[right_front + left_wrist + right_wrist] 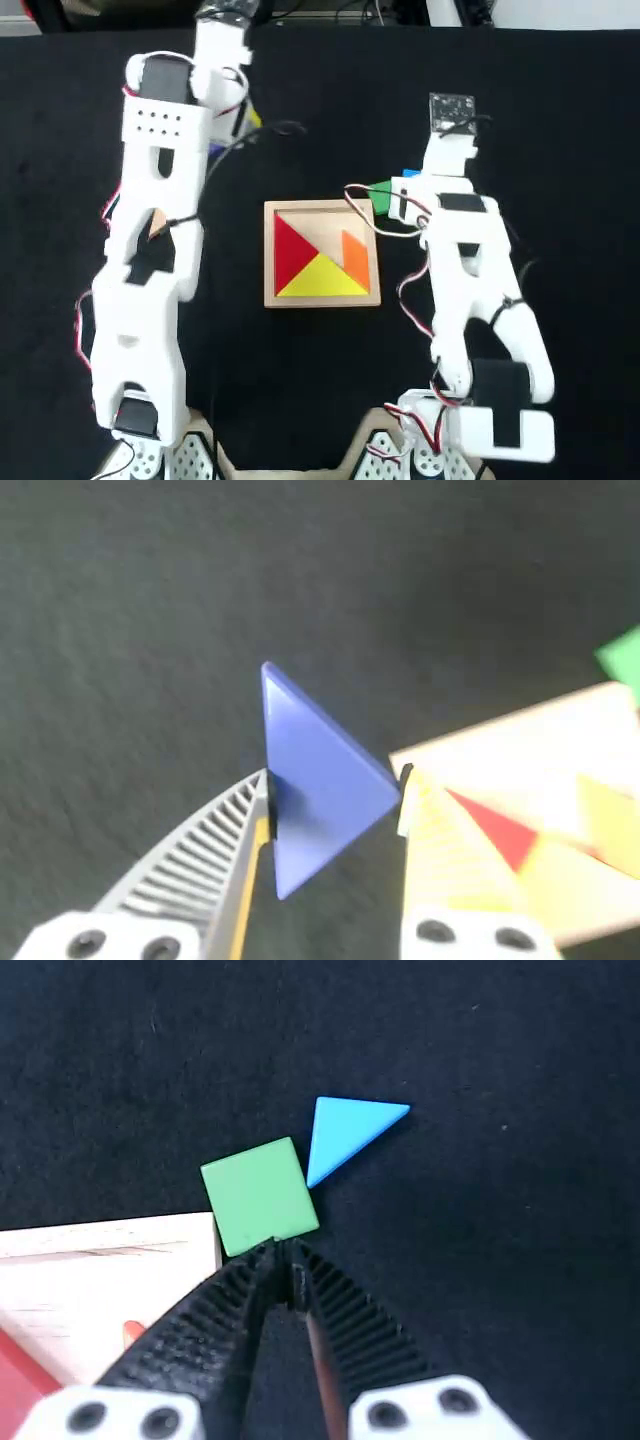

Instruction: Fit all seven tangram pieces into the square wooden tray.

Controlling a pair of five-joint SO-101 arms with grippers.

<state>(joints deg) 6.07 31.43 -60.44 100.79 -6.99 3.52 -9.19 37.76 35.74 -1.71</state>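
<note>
While the left gripper [333, 778] pinches the dark blue triangle [300, 740] by its edges, one finger on each side, the step in hand is prob. carrying it over to the tray [320, 301]. To do that well it should turn the piece flat and line its long side up w/ a free gap before letting go; a tilted drop could leave a corner riding on the rim. The tray is pale bare wood w/ a raised rim and holds a red triangle [288, 250], a yellow triangle [322, 280] and an orange piece [355, 258], w/ bare floor left near the corner by the green square [258, 1195]. The pieces look thin, flat and smooth, w/ sharp corners, so likely slippery in a pinch. The right gripper [284, 1258] has its ribbed black fingers pressed together, nothing betw. them, tips at the edge of the green square. That square lies on the black cloth [300, 400] just off a tray corner, w/ the light blue triangle [345, 1130] just beside it.
</note>
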